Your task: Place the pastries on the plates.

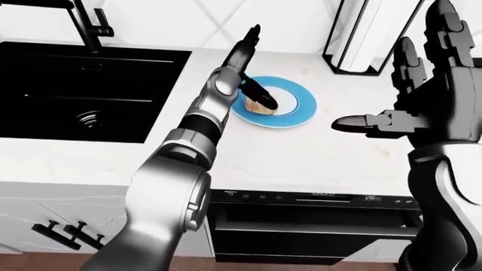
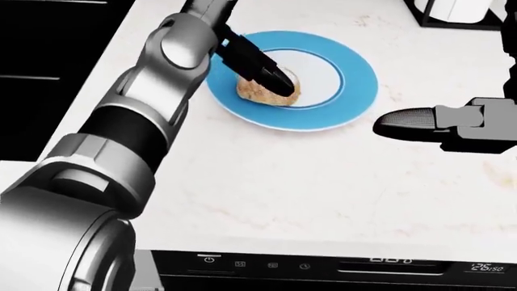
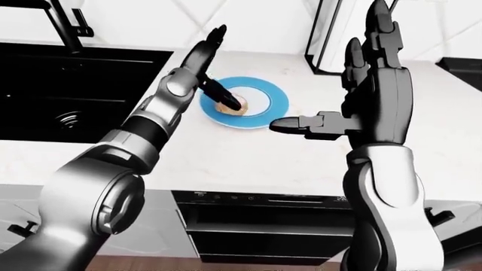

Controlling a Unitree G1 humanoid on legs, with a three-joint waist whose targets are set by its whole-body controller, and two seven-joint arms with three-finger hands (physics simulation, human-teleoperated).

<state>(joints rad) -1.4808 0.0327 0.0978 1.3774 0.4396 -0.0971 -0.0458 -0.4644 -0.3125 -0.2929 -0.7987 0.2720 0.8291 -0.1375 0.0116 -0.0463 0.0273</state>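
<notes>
Figure: release of a pastry onto a plate. The pastry (image 2: 266,88) lies on the blue-rimmed plate (image 2: 356,91), at the left edge of its white centre, bearing on the dish and not on the fingers. The left hand (image 2: 259,66) reaches in from the left of the head view with its fingers spread; one dark finger (image 2: 271,76) lies across the top of the pastry, touching or just above it, though the contact cannot be resolved. The other fingers point up and away, so the grip appears let go, consistent with setting the item down. The plate sits on the pale tabletop (image 2: 307,182), to the right of the black sink (image 1: 83,90) and near the paper-towel holder (image 1: 361,34), within easy reach of the left arm. The right hand (image 3: 354,107) stands upright beside the plate, well apart from it, fingers extended and empty, apparently parked clear of the work. No second plate or pastry appears in these views.
</notes>
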